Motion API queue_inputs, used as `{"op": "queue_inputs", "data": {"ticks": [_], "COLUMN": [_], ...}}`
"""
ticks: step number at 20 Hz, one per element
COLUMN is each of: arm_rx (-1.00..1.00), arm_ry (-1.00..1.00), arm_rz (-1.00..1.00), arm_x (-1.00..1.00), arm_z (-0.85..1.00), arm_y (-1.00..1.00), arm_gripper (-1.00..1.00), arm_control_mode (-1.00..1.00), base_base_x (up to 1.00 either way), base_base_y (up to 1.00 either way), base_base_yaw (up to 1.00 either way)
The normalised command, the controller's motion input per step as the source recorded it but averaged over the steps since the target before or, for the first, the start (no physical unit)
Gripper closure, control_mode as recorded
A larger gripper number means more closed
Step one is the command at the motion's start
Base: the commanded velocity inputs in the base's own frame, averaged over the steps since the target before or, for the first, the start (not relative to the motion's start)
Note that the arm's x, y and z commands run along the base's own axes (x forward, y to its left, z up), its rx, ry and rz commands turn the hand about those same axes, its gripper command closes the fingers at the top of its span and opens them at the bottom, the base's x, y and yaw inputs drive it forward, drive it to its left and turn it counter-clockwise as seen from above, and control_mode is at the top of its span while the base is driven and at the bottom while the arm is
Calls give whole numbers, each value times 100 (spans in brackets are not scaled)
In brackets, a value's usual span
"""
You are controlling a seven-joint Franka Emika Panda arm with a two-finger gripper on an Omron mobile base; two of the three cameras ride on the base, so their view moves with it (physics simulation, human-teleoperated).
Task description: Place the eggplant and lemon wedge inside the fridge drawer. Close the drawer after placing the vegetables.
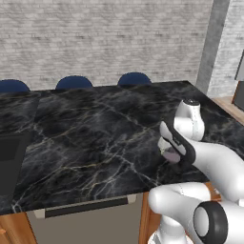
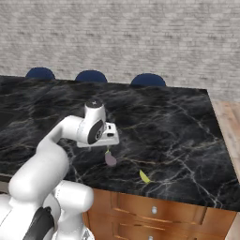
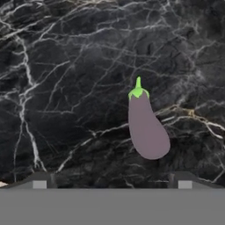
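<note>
1. Left base view: arm bent over the black marble counter [image 1: 95, 138]; eggplant [image 1: 167, 154] partly hidden beneath the hand.
2. Right base view: gripper [image 2: 108, 146] hangs above the eggplant; lemon wedge [image 2: 144, 176] lies nearby at the counter edge.
3. Hand view: jaws wide, empty; eggplant lies right of centre. Judged step: first pickup. Next: shift over it, descend, close.

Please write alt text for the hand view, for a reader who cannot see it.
A small purple eggplant with a green stem lies on the black marble counter, between and beyond the open claw tips, nearer one tip.
</note>
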Motion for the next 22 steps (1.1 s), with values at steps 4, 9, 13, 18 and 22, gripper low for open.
{"op": "queue_inputs", "data": {"ticks": [4,9,13,18,22], "arm_rx": [0,0,0,0,0], "arm_ry": [2,5,5,10,11], "arm_rz": [0,0,0,0,0], "arm_x": [0,7,12,32,40], "arm_z": [-36,-29,-30,-20,-23], "arm_y": [-14,-35,-18,-8,0], "arm_gripper": [-100,-100,-100,-100,-100], "arm_control_mode": [-100,-100,-100,-100,-100], "base_base_x": [0,0,0,0,0], "base_base_y": [0,0,0,0,0], "base_base_yaw": [0,0,0,0,0]}}
